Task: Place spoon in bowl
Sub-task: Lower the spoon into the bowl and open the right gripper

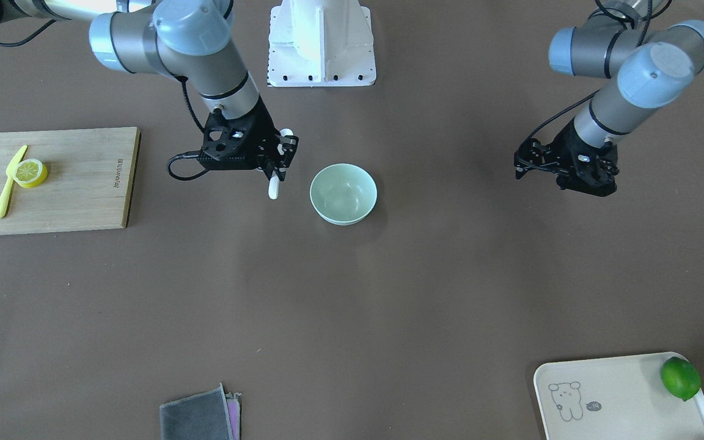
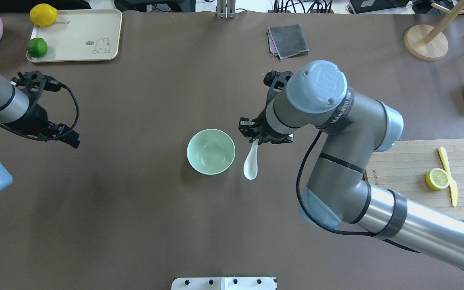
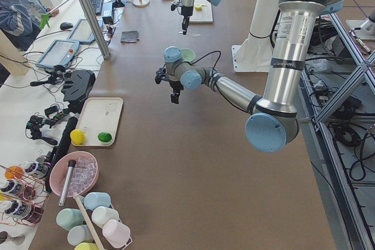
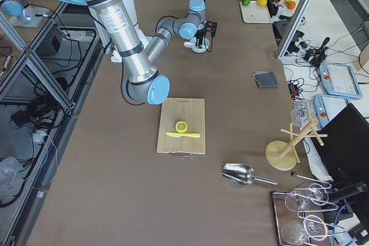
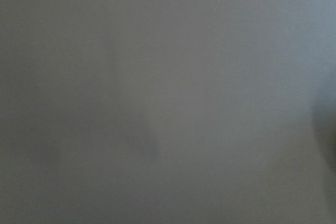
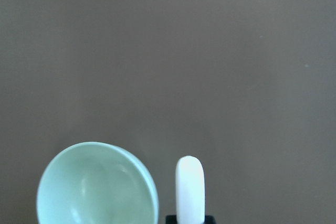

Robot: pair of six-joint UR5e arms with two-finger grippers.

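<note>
The pale mint-green bowl (image 1: 343, 194) (image 2: 210, 151) stands empty at the table's middle. My right gripper (image 1: 275, 166) (image 2: 256, 139) is shut on the white spoon (image 1: 273, 188) (image 2: 251, 165) and holds it by the handle, just beside the bowl on my right. The scoop points toward my base. In the right wrist view the handle end (image 6: 189, 187) sticks out next to the bowl's rim (image 6: 149, 192). My left gripper (image 1: 584, 180) (image 2: 69, 137) hovers far off to my left, holding nothing; its jaws are open.
A wooden cutting board (image 1: 77, 183) with a lemon half (image 1: 31, 173) and a yellow-green knife (image 1: 8, 183) lies on my right. A cream tray (image 2: 75, 34) with a lime (image 2: 37, 47) and a lemon (image 2: 43, 14) is far left. A grey cloth (image 2: 288, 40) lies far centre.
</note>
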